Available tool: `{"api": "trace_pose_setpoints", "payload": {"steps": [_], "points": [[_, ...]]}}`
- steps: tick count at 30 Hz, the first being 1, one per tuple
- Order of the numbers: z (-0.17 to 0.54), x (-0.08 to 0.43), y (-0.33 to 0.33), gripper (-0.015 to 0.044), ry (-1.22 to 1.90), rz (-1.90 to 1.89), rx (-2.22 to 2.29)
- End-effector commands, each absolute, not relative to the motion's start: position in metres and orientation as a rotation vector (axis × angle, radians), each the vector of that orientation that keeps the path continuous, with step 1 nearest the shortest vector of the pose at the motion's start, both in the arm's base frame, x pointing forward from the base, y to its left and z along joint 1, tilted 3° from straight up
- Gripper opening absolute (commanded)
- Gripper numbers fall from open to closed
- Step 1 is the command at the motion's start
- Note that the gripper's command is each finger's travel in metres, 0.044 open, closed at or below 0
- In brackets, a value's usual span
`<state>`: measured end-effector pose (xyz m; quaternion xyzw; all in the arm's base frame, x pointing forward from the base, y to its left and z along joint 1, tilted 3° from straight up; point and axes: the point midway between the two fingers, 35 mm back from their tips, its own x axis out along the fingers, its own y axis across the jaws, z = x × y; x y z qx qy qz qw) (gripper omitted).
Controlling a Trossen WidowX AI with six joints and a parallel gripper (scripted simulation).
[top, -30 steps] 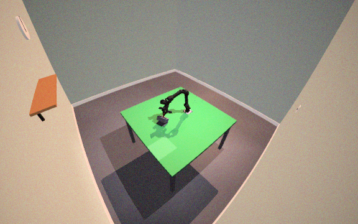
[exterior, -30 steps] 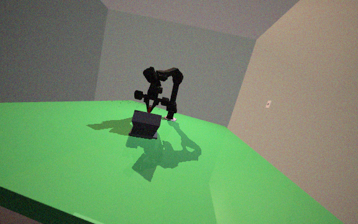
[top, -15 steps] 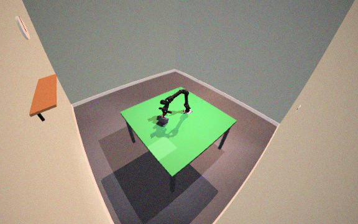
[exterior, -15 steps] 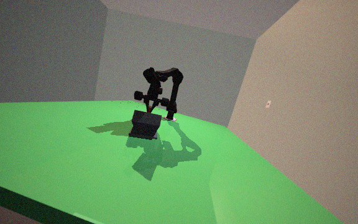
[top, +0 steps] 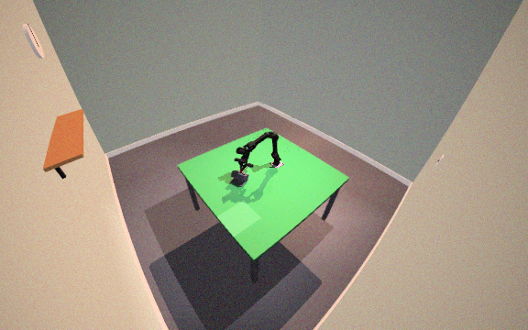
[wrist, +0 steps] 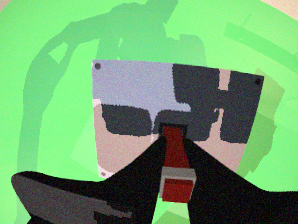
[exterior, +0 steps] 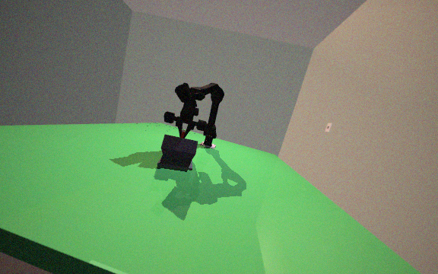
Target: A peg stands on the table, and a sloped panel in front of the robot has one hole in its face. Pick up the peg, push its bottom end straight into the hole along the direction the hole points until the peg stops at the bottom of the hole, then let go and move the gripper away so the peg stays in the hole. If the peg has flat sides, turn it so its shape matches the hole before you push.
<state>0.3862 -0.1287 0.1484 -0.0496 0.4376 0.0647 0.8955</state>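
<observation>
The sloped panel [top: 239, 179] [exterior: 179, 154] [wrist: 130, 82] stands on the table, grey with a pale face partly in shadow. Its one hole [wrist: 173, 124] shows a dark, straight-edged rim in the wrist view. My gripper [top: 242, 170] [exterior: 183, 135] [wrist: 173, 143] is shut on the red peg [wrist: 175, 155], which has flat sides and a pale grey collar near its top end. The peg's bottom end is at the hole, with the dark rim showing around it and its sides roughly lined up with the rim. Whether it is inside, and how deep, I cannot tell. The fingertips are close to the panel face.
The green table [top: 291, 192] [exterior: 90, 213] carries the panel and the arm's base [top: 277, 164] [exterior: 208, 145] behind it. Small dark screw heads [wrist: 97, 66] mark the panel's corners. Shadows of the arm fall across the panel and table. An orange shelf [top: 67, 142] hangs on the wall, away from the table.
</observation>
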Motion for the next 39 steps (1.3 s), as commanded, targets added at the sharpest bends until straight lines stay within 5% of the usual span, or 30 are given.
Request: {"api": "trace_pose_setpoints", "payload": {"steps": [1,7,24,39], "points": [[0.149,0.386,-0.129,0.0,0.907,0.134,-0.103],[0.149,0.386,-0.129,0.0,0.907,0.134,-0.103],[0.154,0.383,-0.13,0.044,0.908,0.134,-0.102],[0.184,0.363,-0.135,0.044,0.917,0.131,-0.099]]}}
